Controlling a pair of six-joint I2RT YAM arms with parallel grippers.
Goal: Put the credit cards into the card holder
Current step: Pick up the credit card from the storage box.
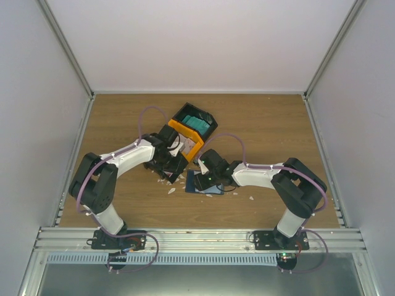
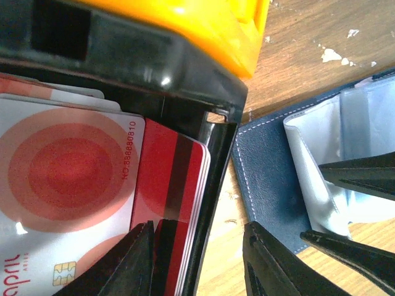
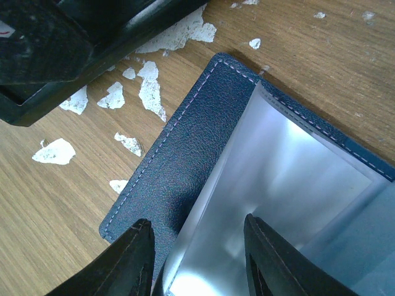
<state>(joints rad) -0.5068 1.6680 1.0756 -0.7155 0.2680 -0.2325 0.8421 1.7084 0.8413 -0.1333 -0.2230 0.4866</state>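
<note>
Nearest: left gripper (image 2: pixel 200 262), jaws parted astride the wall of the black tray (image 2: pixel 185 111), one finger over the cards inside, the other outside. Nothing visibly clamped.

Right gripper (image 3: pixel 197 265): jaws about half apart over the holder's pocket mouth. Cannot tell whether they press on it.

Surroundings: orange bin (image 2: pixel 203 24) touching the tray's far side. White scraps (image 3: pixel 148 92) strewn on the wooden table (image 3: pixel 55 234) between tray and holder.

Credit cards (image 2: pixel 68 166): stacked in the tray. White faces with red concentric circles, a chip and printed digits. One red card with a dark stripe (image 2: pixel 170 185) lies against the wall.

Card holder (image 3: pixel 179 166): navy, grained, pale stitching. It lies open on the table just right of the tray, with its glossy clear pocket gaping.
</note>
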